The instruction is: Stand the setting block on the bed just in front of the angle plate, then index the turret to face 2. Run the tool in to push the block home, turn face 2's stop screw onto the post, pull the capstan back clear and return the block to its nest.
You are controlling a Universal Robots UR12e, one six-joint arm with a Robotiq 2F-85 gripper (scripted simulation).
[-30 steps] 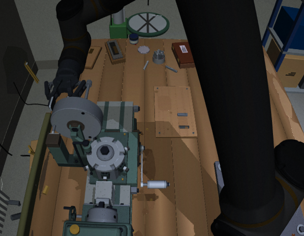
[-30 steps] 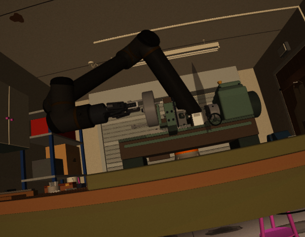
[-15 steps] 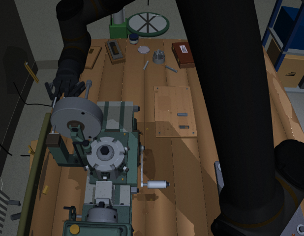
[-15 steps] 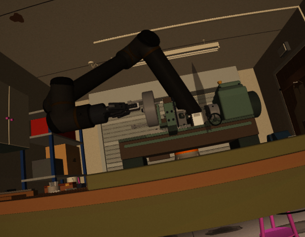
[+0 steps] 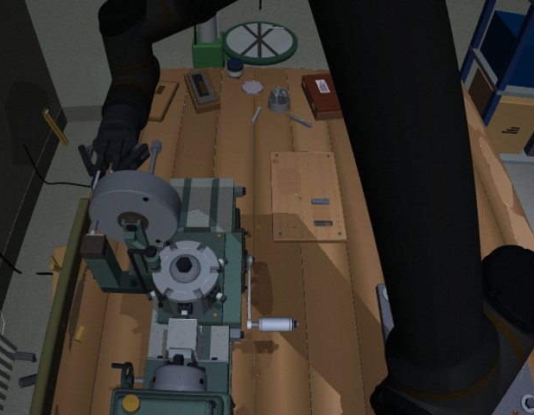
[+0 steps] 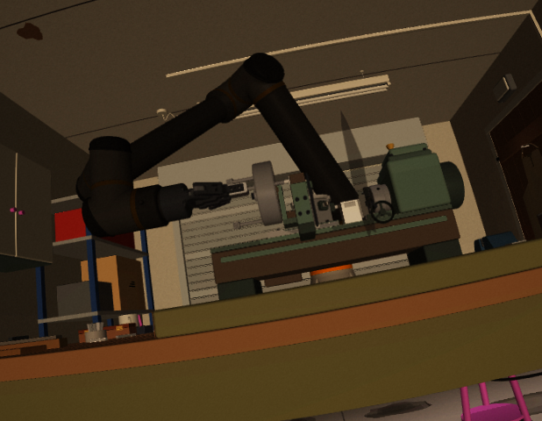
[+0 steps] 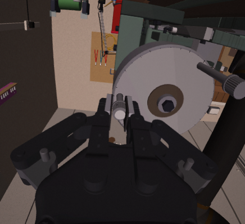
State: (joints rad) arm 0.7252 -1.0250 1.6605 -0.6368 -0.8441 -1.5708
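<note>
A knurled stop screw (image 7: 119, 110) sticks out of the grey stop drum (image 7: 165, 88) at the lathe's tail end, and my gripper (image 7: 119, 113) is closed around its head. A second stop screw (image 7: 222, 81) juts from the drum's right side. Seen from the side camera, the gripper (image 5: 101, 167) sits just behind the drum (image 5: 133, 205). The hexagonal turret (image 5: 186, 268) stands ahead of the drum on the green slide. The white setting block (image 5: 183, 337) stands on the bed between the turret and the chuck (image 5: 180, 377). The capstan handle (image 5: 276, 324) points out to the right.
The bench's olive rail (image 5: 64, 286) runs close along the left of the lathe. A plywood nest board (image 5: 307, 196) lies right of the machine. Farther back sit a red case (image 5: 322, 96), a tool cup (image 5: 278, 100) and loose pins. My arm's dark upper link (image 5: 392, 156) crosses the right side.
</note>
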